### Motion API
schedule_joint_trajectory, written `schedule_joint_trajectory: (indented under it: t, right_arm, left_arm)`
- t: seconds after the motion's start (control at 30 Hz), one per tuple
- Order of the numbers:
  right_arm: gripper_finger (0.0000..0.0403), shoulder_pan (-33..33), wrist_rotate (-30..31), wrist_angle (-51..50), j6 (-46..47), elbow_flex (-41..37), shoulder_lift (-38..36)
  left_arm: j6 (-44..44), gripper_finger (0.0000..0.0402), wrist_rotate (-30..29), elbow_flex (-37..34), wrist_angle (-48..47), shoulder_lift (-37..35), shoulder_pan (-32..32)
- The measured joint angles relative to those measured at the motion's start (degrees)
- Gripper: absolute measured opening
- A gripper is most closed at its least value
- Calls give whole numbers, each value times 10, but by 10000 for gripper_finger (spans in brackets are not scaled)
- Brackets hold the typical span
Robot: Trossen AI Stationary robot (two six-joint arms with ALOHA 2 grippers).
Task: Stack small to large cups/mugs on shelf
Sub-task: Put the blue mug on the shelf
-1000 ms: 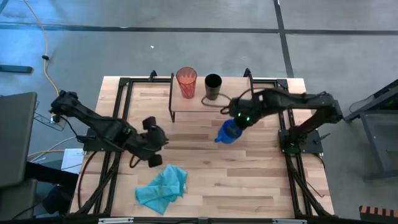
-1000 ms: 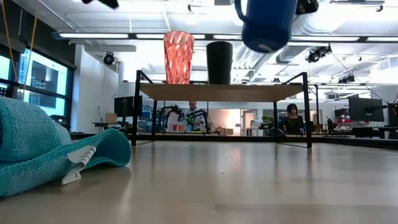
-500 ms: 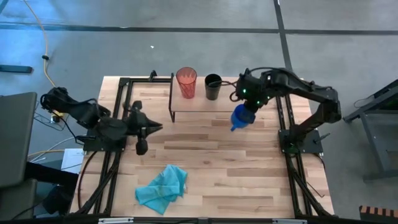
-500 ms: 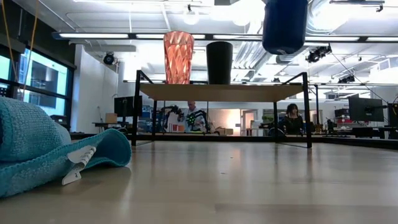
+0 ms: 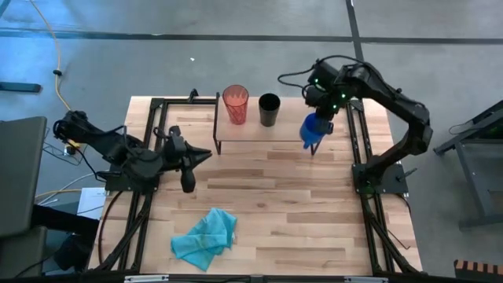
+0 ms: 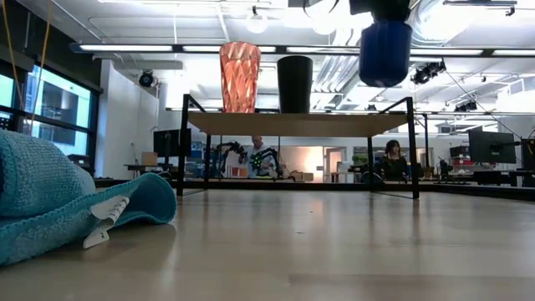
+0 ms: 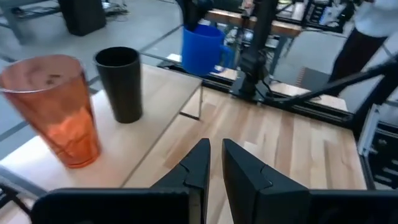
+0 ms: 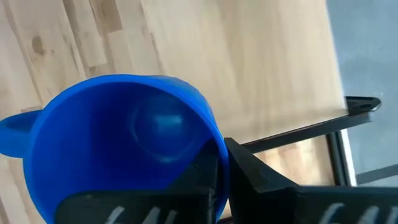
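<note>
My right gripper (image 5: 321, 118) is shut on the blue mug (image 5: 313, 130), which hangs in the air above the right end of the shelf (image 5: 251, 135). In the low view the mug (image 6: 384, 52) floats clear of the shelf board (image 6: 292, 124). The red-orange tumbler (image 5: 235, 104) and the black cup (image 5: 269, 110) stand upright side by side on the board. My left gripper (image 5: 203, 155) waits left of the shelf, shut, pointing at it; its wrist view shows tumbler (image 7: 53, 106), black cup (image 7: 120, 84) and mug (image 7: 202, 48). My right gripper holds the blue mug by its rim (image 8: 211, 146), on the side away from the handle (image 8: 9, 130). One finger is inside the mug and one outside, coming from above and pointing down. The mug hangs below the fingers, mouth up, lifted clear of the shelf.
A crumpled teal cloth (image 5: 206, 238) lies near the table's near edge, left of centre, and fills the left of the low view (image 6: 50, 201). Black frame rails (image 5: 357, 141) run along both sides of the table. Bare wood lies between shelf and cloth.
My right gripper has carried the blue mug from over the table's middle toward the far right, to above the shelf's right end, and risen a little. The mug, tipped before, now hangs mouth up. My left arm has risen and swung to point at the shelf.
</note>
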Motion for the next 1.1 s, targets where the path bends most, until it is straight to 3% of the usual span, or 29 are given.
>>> schedule_joint_trajectory:
  t: [0.43,1.1]
  right_arm:
    - [0,-58,-35,56,-83,0,4]
    - [0,-93,-34,59,-174,0,75]
  left_arm:
    - [50,33,13,0,21,20,0]
    - [30,33,39,0,18,16,0]
